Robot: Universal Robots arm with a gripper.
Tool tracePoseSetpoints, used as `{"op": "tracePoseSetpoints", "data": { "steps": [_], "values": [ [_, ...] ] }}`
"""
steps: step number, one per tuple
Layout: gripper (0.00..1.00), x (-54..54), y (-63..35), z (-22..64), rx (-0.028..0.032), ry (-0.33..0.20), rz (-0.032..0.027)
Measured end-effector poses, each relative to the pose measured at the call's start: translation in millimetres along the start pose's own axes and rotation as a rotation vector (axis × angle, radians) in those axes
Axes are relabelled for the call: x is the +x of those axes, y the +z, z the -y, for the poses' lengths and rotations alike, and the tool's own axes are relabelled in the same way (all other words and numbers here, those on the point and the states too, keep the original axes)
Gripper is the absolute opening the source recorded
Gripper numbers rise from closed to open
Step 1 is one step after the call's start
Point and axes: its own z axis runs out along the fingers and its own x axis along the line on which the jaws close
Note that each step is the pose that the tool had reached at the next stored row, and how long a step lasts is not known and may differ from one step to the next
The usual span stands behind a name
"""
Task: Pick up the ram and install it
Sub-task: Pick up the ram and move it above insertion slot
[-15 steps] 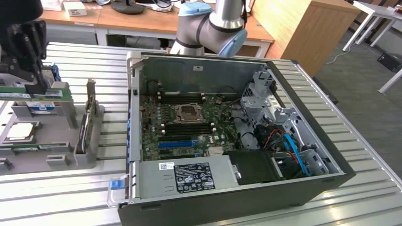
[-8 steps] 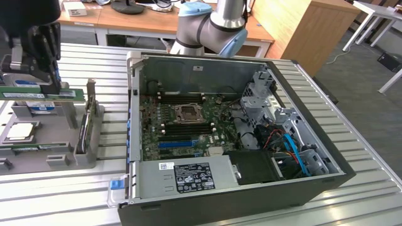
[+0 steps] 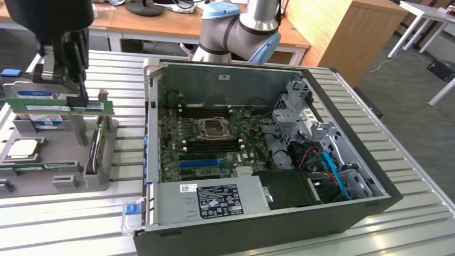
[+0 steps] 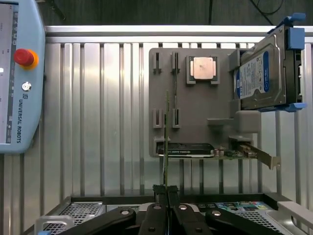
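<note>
The ram is a long green stick with a white label. It hangs level above the grey parts holder at the exterior view's left. My gripper is shut on it from above, near its middle. In the wrist view the ram shows edge-on as a thin line running out from my shut gripper, over the grey holder. The open computer case lies to the exterior view's right, and its motherboard with dark memory slots faces up.
The holder also carries a blue-labelled hard drive, a processor chip and an upright card with a metal bracket. A teach pendant lies on the slatted metal table. The arm's base stands behind the case.
</note>
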Motion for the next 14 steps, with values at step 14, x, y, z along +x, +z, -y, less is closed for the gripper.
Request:
{"op": "tracePoseSetpoints", "data": {
  "steps": [14],
  "values": [
    [0.12, -1.2, -1.4, 34.9, 0.0, 0.0, 0.0]
  ]
}}
